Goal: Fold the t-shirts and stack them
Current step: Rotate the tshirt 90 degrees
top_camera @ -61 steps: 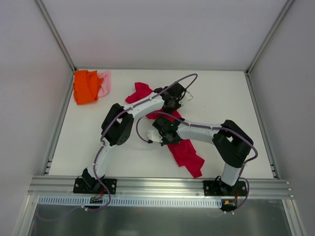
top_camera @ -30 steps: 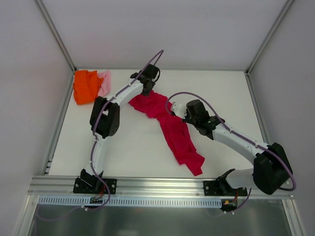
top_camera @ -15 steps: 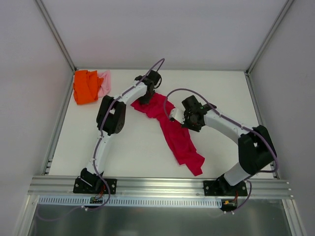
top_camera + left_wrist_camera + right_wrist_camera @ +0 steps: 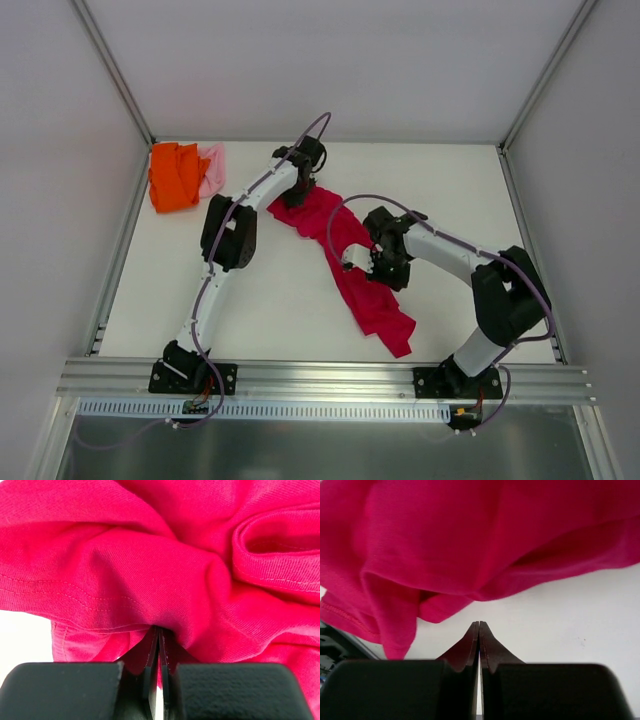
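The crimson-red t-shirt (image 4: 345, 255) lies bunched in a long diagonal strip from the table's far middle to the near right. My left gripper (image 4: 297, 198) is at its far end, shut on a fold of the red cloth (image 4: 165, 575), which fills the left wrist view. My right gripper (image 4: 383, 272) is by the strip's middle, on its right side. In the right wrist view its jaws (image 4: 479, 626) are shut and empty over bare table, just short of the red cloth's edge (image 4: 445, 555). The orange t-shirt (image 4: 174, 176) and a bit of the pale pink one (image 4: 213, 168) lie crumpled at the far left corner.
The white table (image 4: 450, 190) is bounded by metal frame posts (image 4: 112, 75) and white walls at the left, back and right. A metal rail (image 4: 320, 378) runs along the near edge by the arm bases. Purple cables loop over both arms.
Over two seconds the arms parted and the red shirt stayed in a long strip. In the last half second the right gripper moved slightly nearer and left; the left barely moved.
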